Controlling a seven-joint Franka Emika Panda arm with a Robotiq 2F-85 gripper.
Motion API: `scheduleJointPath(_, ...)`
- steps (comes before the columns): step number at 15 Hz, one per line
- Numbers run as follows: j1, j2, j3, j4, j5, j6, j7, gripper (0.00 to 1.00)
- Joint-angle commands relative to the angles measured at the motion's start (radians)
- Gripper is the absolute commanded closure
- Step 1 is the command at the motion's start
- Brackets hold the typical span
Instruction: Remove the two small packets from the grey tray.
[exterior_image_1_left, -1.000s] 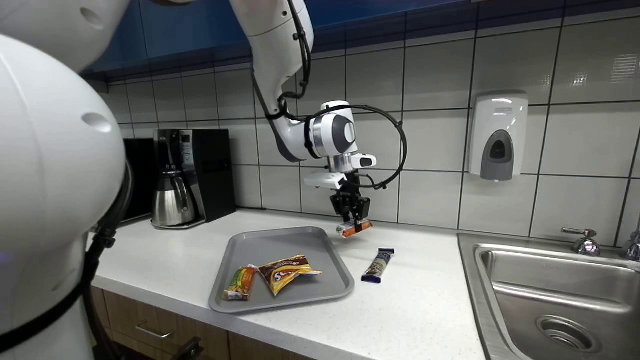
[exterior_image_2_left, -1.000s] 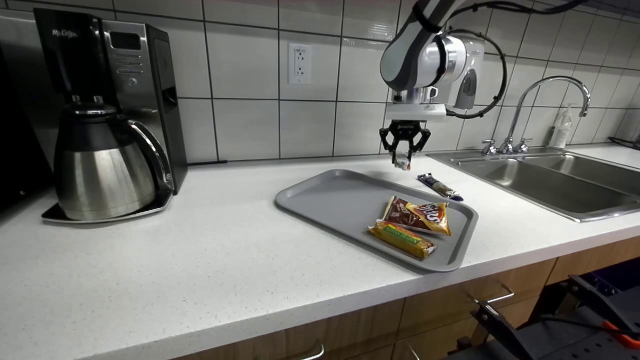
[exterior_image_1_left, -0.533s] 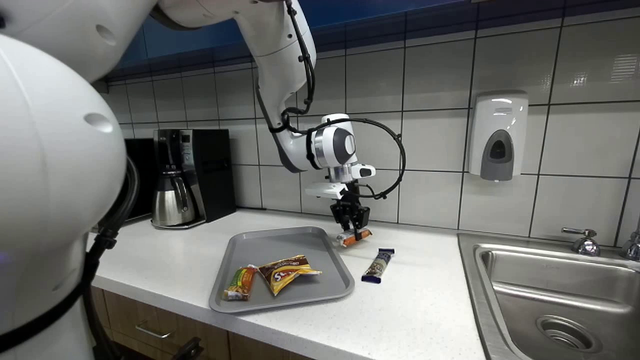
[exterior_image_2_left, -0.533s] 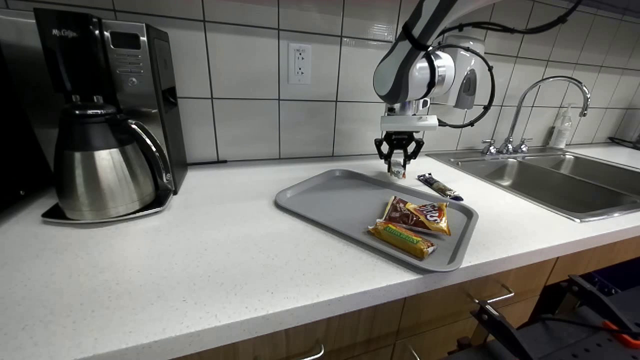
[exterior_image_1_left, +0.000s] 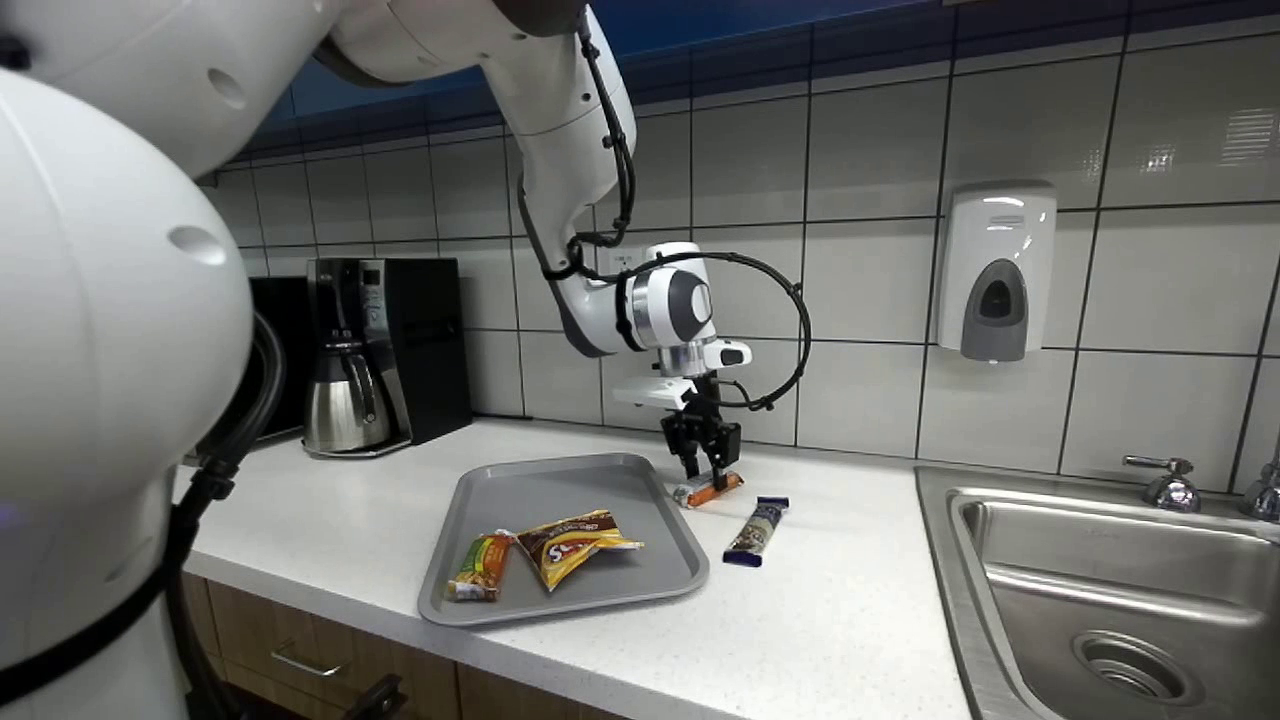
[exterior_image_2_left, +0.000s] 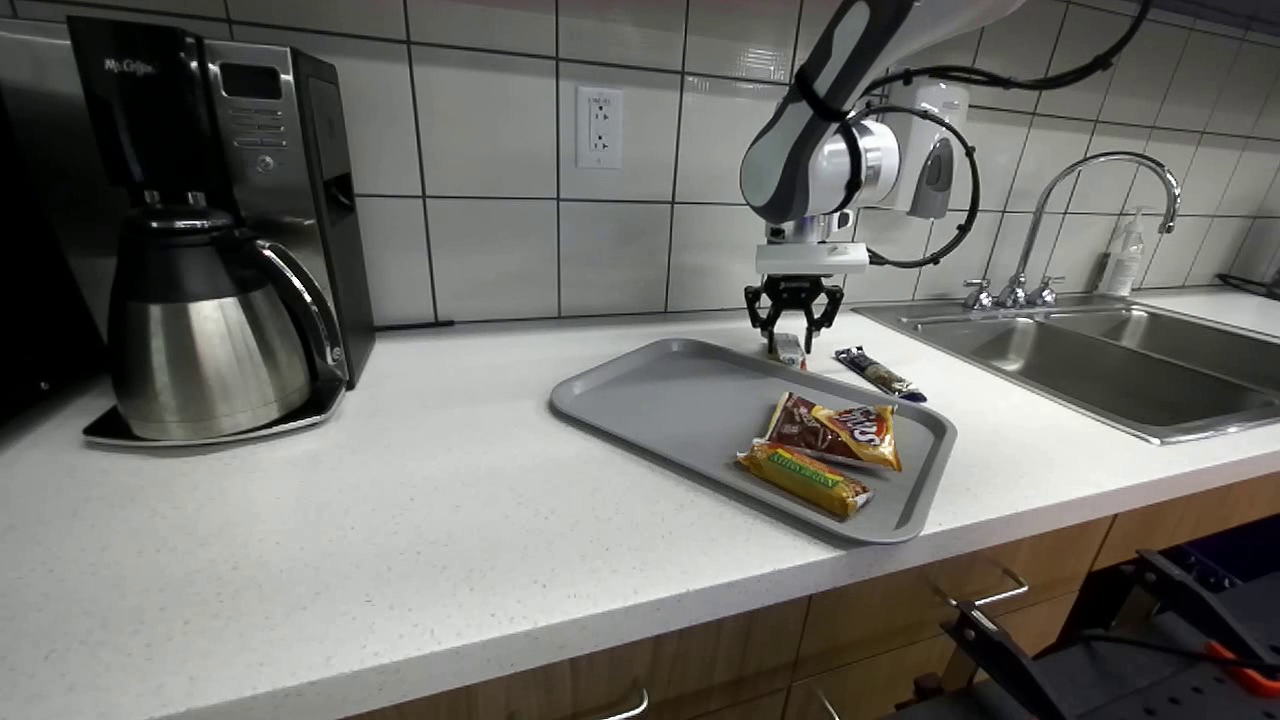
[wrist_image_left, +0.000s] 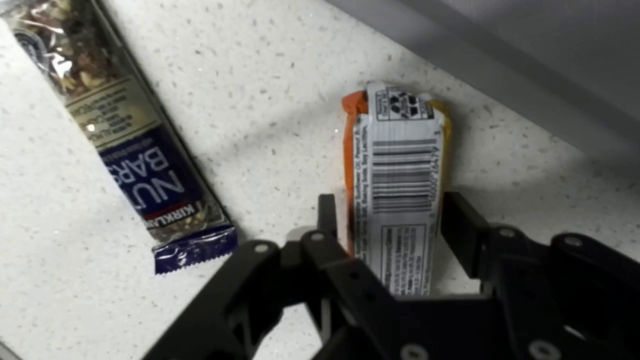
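Note:
The orange-red packet (exterior_image_1_left: 733, 481) lies on the white counter just beyond the tray edge, white barcode side up in the wrist view (wrist_image_left: 395, 165). My gripper (wrist_image_left: 390, 210) is open around it, low over the counter. A gap shows between the left finger and the packet; the right finger is close to its side, and I cannot tell if it touches. The gripper also shows in both exterior views (exterior_image_1_left: 706, 476) (exterior_image_2_left: 789, 343). The orange-brown packet with greenish print (exterior_image_1_left: 482, 567) (exterior_image_2_left: 805, 480) lies in the grey tray (exterior_image_1_left: 560, 490) (exterior_image_2_left: 680, 390), near its front corner.
A larger yellow-and-brown packet (exterior_image_1_left: 575, 545) (exterior_image_2_left: 835, 430) lies in the tray beside the orange-brown one. A dark blue nut bar (exterior_image_1_left: 757, 532) (wrist_image_left: 135, 145) lies on the counter near the gripper. A steel sink (exterior_image_1_left: 945, 560), tiled wall (exterior_image_1_left: 860, 400) and coffee maker (exterior_image_2_left: 210, 320) stand around.
My gripper has moved down to the counter with the orange-red packet, and its fingers have opened. The packet now rests on the counter. The tray and its contents have not moved.

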Motion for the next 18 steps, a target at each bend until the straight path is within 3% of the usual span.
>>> scheduleJointPath(1, 0.001, -0.015, -0.001, 0.013, 0.026, -0.027, -0.026, 0.1)
scheduleJointPath(3, 0.001, -0.038, -0.001, -0.008, 0.026, -0.018, -0.029, 0.0)
scheduleJointPath(10, -0.011, -0.15, 0.016, -0.113, 0.026, 0.022, -0.076, 0.0)
scheduleJointPath(18, -0.051, -0.338, 0.09, -0.3, 0.098, 0.016, -0.278, 0.0)
